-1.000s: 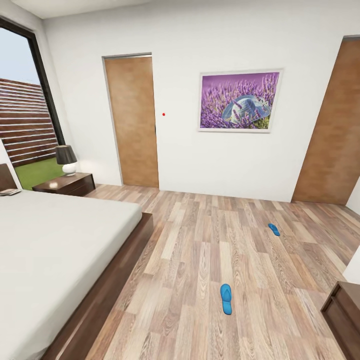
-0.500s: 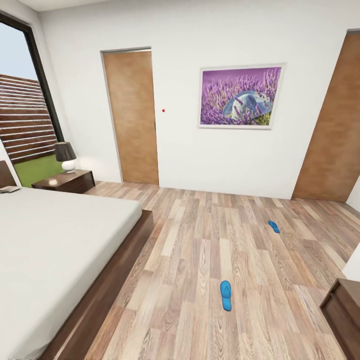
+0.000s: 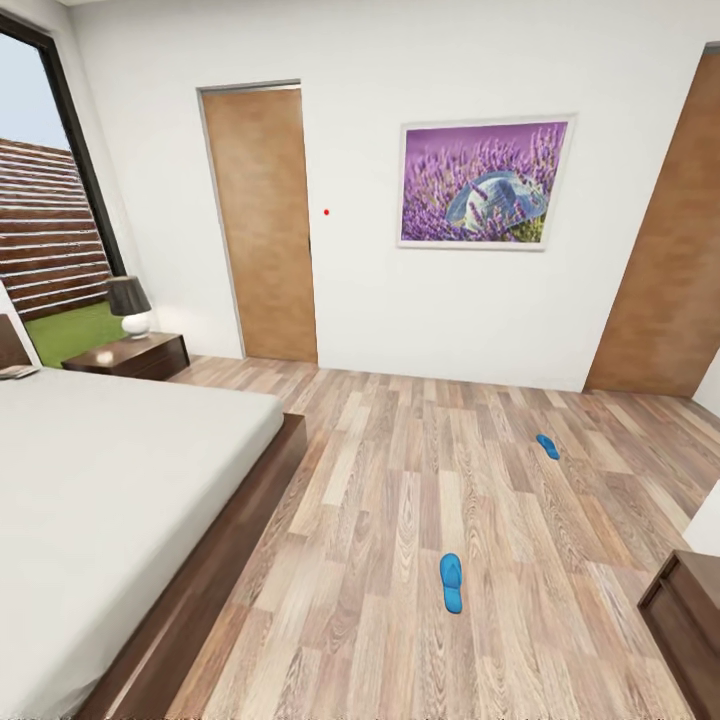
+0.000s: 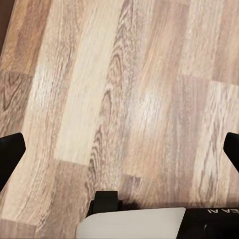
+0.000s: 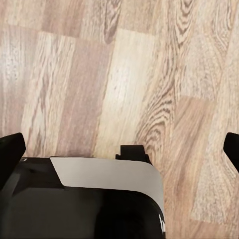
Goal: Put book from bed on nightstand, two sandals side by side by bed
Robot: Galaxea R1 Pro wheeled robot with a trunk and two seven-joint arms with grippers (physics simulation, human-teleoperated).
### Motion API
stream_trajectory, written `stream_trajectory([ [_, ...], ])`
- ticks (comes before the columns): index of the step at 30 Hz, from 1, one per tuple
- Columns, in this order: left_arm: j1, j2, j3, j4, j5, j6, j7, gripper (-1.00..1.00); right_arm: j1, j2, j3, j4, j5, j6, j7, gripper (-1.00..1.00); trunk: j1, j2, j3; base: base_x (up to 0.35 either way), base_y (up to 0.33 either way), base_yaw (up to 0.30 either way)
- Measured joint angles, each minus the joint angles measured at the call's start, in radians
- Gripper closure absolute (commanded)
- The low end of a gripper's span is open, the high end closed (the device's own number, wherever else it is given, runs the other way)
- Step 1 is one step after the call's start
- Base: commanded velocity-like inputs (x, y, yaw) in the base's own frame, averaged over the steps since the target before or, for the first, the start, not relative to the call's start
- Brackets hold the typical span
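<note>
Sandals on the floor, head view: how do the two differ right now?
The near sandal lies closer to the camera and looks larger; the far sandal lies further off toward the back wall and looks smaller. The near sandal points roughly straight away from the camera, while the far sandal is angled. The near sandal also lies closer to the bed. Both are bright blue, flat on the wood floor, well apart.

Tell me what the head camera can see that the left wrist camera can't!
The head view has the bed, two blue sandals lying apart, a nightstand with a lamp, doors and a purple picture. The left wrist view has the left gripper, fingers spread wide. Both have the wood floor.
</note>
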Motion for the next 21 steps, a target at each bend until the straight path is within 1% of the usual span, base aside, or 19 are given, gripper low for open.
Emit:
stream_trajectory([
  [14,0.0,0.0,0.0,0.0,0.0,0.0,0.0,-1.0,0.0,0.0,0.0,0.0,0.0,0.0,0.0,-1.0,0.0,0.0,-0.021,0.0,0.0,0.0],
  [21,0.0,0.0,0.0,0.0,0.0,0.0,-0.001,-1.0,0.0,0.0,0.0,0.0,0.0,0.0,0.0,-1.0,0.0,0.0,-0.023,0.0,0.0,0.0],
])
